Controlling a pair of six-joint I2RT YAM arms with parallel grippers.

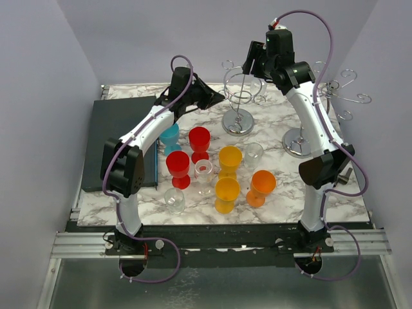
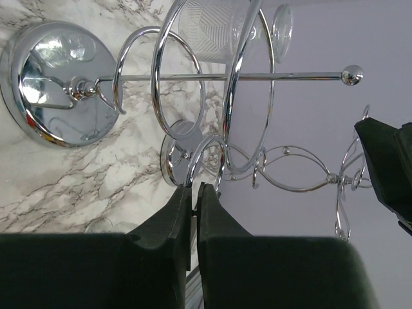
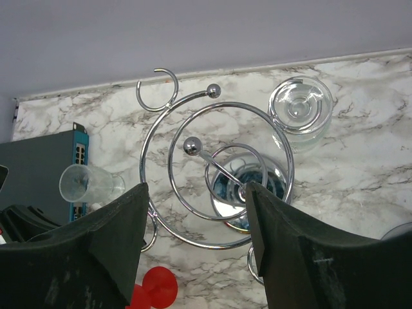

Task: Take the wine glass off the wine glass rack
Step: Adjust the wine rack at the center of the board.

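The chrome wine glass rack (image 1: 238, 121) stands at the back middle of the marble table. A clear wine glass (image 1: 259, 87) hangs upside down from a loop on its far right side, foot uppermost (image 3: 300, 108), and shows at the top of the left wrist view (image 2: 212, 29). My left gripper (image 1: 221, 98) reaches in from the left. Its jaws (image 2: 194, 187) are pressed together just beside a near loop of the rack (image 2: 207, 158). My right gripper (image 1: 252, 64) hovers above the rack, open (image 3: 196, 190), with the rack's post and rings below it.
A second chrome rack (image 1: 299, 141) stands at the right. Several coloured cups, red (image 1: 199, 138), yellow (image 1: 230, 158), orange (image 1: 262, 183) and blue (image 1: 169, 135), and clear glasses fill the front middle. A dark slab (image 1: 119, 129) lies left. Another clear glass (image 3: 90, 183) shows left of the rack.
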